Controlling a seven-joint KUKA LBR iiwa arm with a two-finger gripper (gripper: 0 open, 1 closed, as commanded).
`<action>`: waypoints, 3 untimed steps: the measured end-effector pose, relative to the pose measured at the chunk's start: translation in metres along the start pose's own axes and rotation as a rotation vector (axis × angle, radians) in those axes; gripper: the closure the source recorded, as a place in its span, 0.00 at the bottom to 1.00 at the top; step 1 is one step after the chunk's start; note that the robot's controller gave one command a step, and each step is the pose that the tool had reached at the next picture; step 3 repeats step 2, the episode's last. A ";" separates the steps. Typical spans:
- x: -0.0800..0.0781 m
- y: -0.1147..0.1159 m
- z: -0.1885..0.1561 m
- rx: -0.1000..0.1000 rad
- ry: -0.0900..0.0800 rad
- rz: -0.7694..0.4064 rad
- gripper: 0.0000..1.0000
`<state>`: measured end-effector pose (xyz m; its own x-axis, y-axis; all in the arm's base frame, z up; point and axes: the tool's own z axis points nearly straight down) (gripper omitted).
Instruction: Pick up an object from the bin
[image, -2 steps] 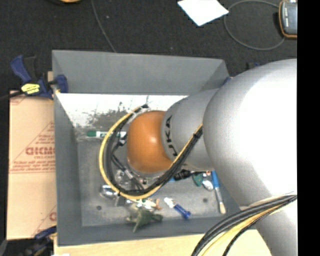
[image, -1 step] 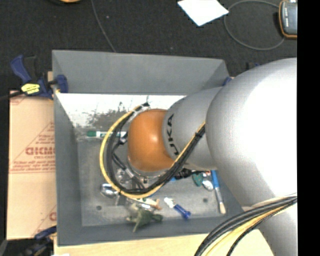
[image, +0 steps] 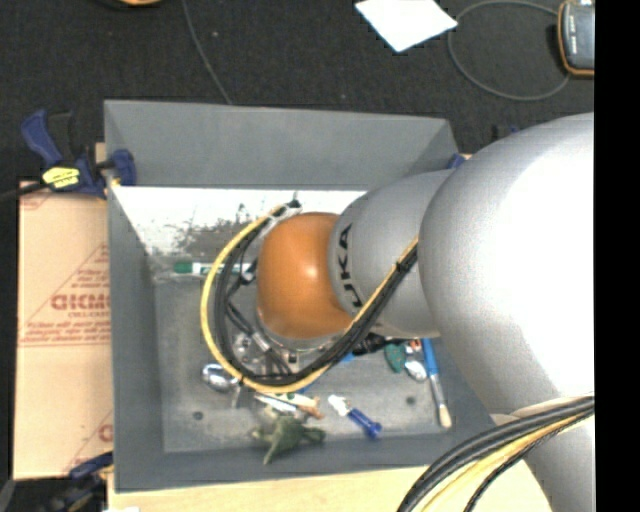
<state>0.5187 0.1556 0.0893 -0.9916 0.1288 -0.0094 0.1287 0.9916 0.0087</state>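
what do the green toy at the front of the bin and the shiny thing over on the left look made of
The green toy is probably moulded plastic or soft rubber: dull olive, matte, with spiky limbs and no glints. The shiny thing seems to be polished metal, though chromed plastic is possible; it throws bright mirror-like highlights against the grey floor of the bin.
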 end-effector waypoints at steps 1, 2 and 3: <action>0.000 -0.001 -0.021 0.001 0.002 0.001 1.00; -0.001 0.000 -0.044 -0.001 -0.002 0.001 1.00; -0.001 0.000 -0.044 -0.001 -0.002 0.001 1.00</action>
